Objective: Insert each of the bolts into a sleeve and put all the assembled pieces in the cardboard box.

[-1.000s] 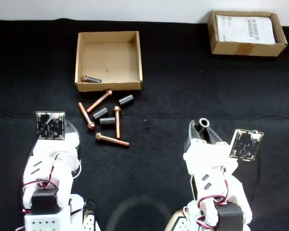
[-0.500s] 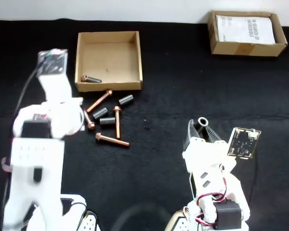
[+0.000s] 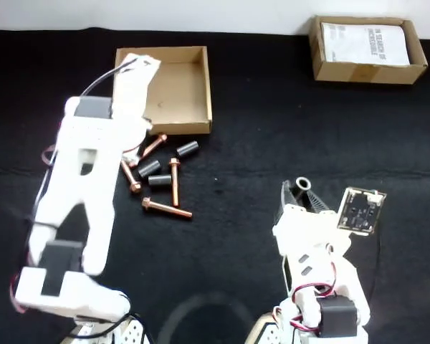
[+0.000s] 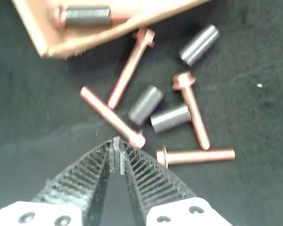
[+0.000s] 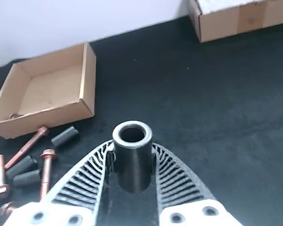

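Several copper bolts [image 3: 175,181] and three loose grey sleeves [image 3: 160,180] lie in a cluster just in front of the open cardboard box [image 3: 208,86]. One assembled bolt and sleeve [image 4: 85,16] lies in the box's corner. My left arm [image 3: 93,158] stretches over the cluster's left side. Its gripper [image 4: 117,153] is shut on nothing, its tips just above the head of one bolt [image 4: 111,115]. My right gripper [image 5: 132,165] is shut on a grey sleeve [image 5: 131,155] that stands upright, hole facing up, to the right of the cluster [image 3: 302,188].
A second cardboard box [image 3: 365,68] with a printed sheet in it stands at the back right. Black cloth covers the table [image 3: 272,129], with bare room between the two boxes and between the arms.
My left arm has swung up from its folded pose near the front edge and out over the bolts toward the box. The right arm has kept nearly still with the sleeve.
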You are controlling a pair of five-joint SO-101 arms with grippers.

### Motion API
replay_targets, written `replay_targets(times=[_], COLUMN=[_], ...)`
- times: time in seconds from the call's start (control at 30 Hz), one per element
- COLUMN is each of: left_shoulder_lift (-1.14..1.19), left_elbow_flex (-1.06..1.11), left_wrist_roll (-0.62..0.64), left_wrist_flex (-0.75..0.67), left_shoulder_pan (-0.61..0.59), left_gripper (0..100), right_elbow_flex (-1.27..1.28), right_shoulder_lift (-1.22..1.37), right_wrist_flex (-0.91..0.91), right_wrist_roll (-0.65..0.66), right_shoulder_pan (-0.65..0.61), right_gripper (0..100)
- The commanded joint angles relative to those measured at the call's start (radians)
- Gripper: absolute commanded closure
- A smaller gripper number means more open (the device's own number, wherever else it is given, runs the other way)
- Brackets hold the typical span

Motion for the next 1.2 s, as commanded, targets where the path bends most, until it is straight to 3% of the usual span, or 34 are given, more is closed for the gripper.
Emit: replay_targets(times=[0.0,0.1,0.3,0.8,0.97,1.17], left_shoulder_lift=[0.091,0.197,0.446,1.010,1.084,1.093], left_elbow_flex=[-0.120,-0.183,-0.390,-1.202,-1.330,-1.310], left_wrist_roll=[-0.103,-0.167,-0.193,-0.236,-0.308,-0.425], left_wrist_flex=[0.003,0.005,0.075,0.304,0.364,0.364], left_shoulder_pan=[0.025,0.042,0.051,0.048,0.030,-0.008], left_gripper=[99,96,79,79,79,83], right_elbow_flex=[-0.004,-0.002,-0.002,0.036,0.071,0.071], right_shoulder_lift=[-0.008,-0.008,-0.008,-0.008,-0.008,-0.008], right_wrist_flex=[-0.022,-0.022,-0.022,-0.056,-0.114,-0.136], right_wrist_roll=[-0.006,-0.006,-0.006,-0.006,-0.005,-0.005], right_shoulder_pan=[0.031,0.036,0.036,0.036,0.036,0.036], right_gripper=[99.2,99.2,99.2,99.2,99.2,99.2])
